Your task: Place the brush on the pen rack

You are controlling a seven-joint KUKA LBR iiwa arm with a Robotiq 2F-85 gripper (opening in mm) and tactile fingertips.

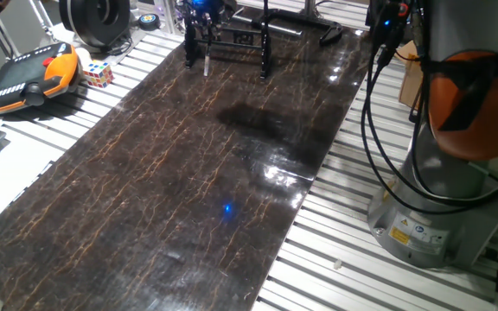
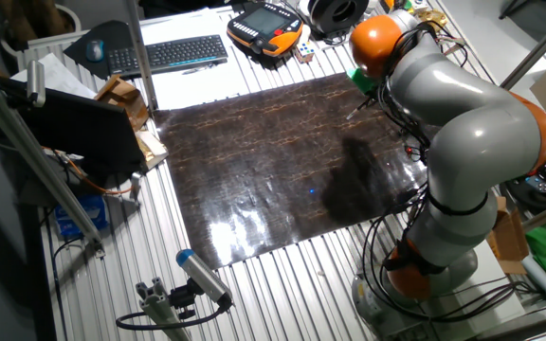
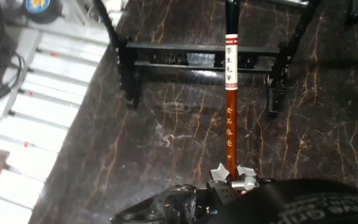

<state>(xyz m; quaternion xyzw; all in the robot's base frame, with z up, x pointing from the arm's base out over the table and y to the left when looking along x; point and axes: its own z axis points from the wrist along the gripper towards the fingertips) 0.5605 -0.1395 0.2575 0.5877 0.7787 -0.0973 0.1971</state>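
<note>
Brush [image 3: 230, 93] crosses over pen rack [image 3: 204, 56]; tool [image 3: 232, 177] behind.

We see one fixed view low, close over dark marble mat [image 1: 188, 173], looking down its length to far end where pen rack [image 1: 240, 39] stands. We get other fixed view high and farther off, angled down, whole mat [image 2: 273, 161] plus arm [image 2: 453, 142] in shot. We ride hand view well above the tabletop, facing along brush [image 3: 230, 99] toward pen rack [image 3: 197, 56]. We find mat shared by all three; rack shared by hand view and low view.
</note>
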